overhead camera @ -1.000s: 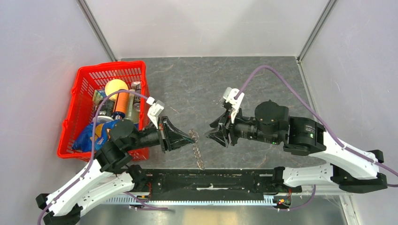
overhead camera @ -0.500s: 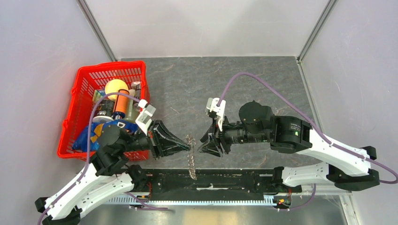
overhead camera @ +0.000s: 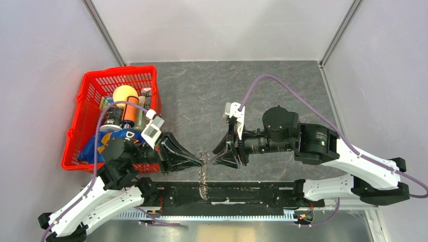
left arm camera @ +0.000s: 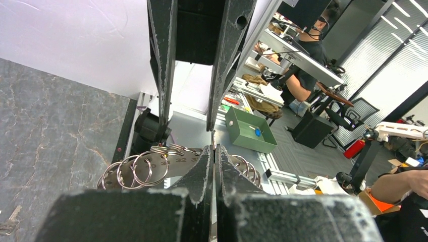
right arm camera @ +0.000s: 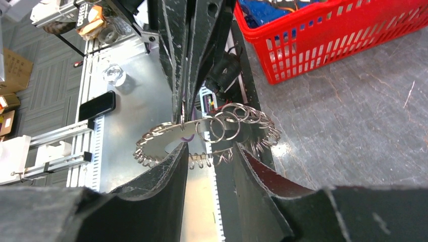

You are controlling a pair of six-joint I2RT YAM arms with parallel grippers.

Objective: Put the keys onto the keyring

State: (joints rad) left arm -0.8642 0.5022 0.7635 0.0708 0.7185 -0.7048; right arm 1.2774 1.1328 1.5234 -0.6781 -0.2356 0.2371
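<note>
Left pincer (left arm camera: 214, 151) clamped shut on keyring (right arm camera: 161, 138), holding it clear of counter (right arm camera: 353, 101); right pincer (right arm camera: 209, 151) half-open, empty, facing it

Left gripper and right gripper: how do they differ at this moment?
The left gripper is shut, pinching the keyring; the right gripper is open, gripping nothing. The left gripper points rightward, the right gripper leftward. Both are black and nearly meet tip to tip.

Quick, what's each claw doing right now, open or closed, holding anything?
Left claw: closed, pinching the keyring.
Right claw: open, both fingers just short of the keyring, not clamped on it.
</note>
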